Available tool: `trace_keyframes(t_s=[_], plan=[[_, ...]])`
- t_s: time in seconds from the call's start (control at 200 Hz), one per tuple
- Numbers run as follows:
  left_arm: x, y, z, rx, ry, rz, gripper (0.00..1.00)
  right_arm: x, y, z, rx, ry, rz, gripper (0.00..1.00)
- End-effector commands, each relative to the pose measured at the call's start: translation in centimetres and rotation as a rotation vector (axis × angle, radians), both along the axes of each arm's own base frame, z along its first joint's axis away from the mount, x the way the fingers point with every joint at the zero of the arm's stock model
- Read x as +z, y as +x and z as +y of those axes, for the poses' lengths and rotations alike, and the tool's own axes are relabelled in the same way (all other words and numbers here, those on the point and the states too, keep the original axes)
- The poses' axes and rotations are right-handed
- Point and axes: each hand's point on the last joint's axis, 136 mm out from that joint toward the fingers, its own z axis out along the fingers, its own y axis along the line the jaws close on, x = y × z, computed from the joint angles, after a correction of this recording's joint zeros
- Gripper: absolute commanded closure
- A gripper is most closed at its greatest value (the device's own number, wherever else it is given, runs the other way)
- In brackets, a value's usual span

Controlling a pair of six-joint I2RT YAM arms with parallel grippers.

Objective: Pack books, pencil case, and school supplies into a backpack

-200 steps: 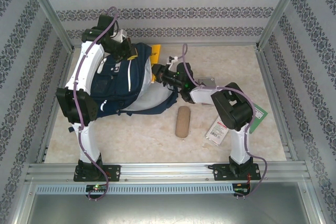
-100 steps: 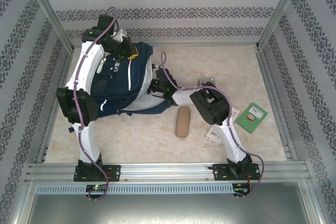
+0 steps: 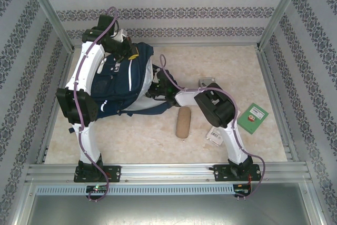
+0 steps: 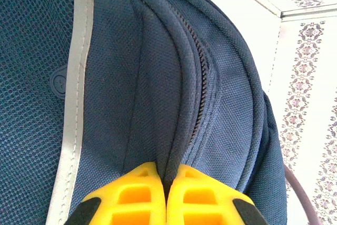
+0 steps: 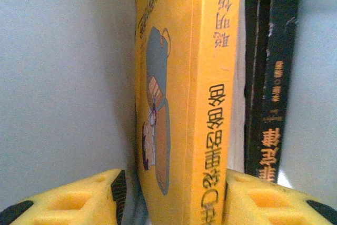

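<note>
Top external view has the backpack (image 3: 126, 85) lying left of centre on the surface (image 3: 147, 146), with the right arm reaching into its opening. At the bottom of the left wrist frame, the left gripper (image 4: 166, 175) is pinched tight on a fold of backpack fabric beside the zip. The right gripper (image 5: 174, 176) stands partly open around the upright yellow book (image 5: 189, 104), with a gap at its left finger. A black book (image 5: 274, 77) stands just right of it. The pencil case (image 3: 183, 122) lies at centre, and the green item (image 3: 253, 118) lies at right.
</note>
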Motion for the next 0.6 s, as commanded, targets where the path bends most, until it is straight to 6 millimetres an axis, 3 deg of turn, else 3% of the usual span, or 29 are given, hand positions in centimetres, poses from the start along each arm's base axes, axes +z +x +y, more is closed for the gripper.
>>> trace_keyframes(t_s=[0.0,0.175,0.44,0.594], plan=[[6.2,-0.5,-0.5,-0.04,-0.07,-0.186,1.0,2.4,0.1,-1.7,-0.007,-0.029,-0.089,0.5],[5.9,-0.4,-0.6,-0.039,-0.078,-0.178,1.0,0.9,-0.1,-1.7,0.004,-0.036,-0.053,0.67],[5.2,-0.6,-0.7,-0.038,-0.085,-0.163,1.0,-2.6,0.1,0.3,0.027,-0.035,0.026,0.73],[5.1,-0.9,-0.8,-0.042,-0.087,-0.162,1.0,-1.5,0.2,1.7,0.067,-0.01,0.004,0.73]])
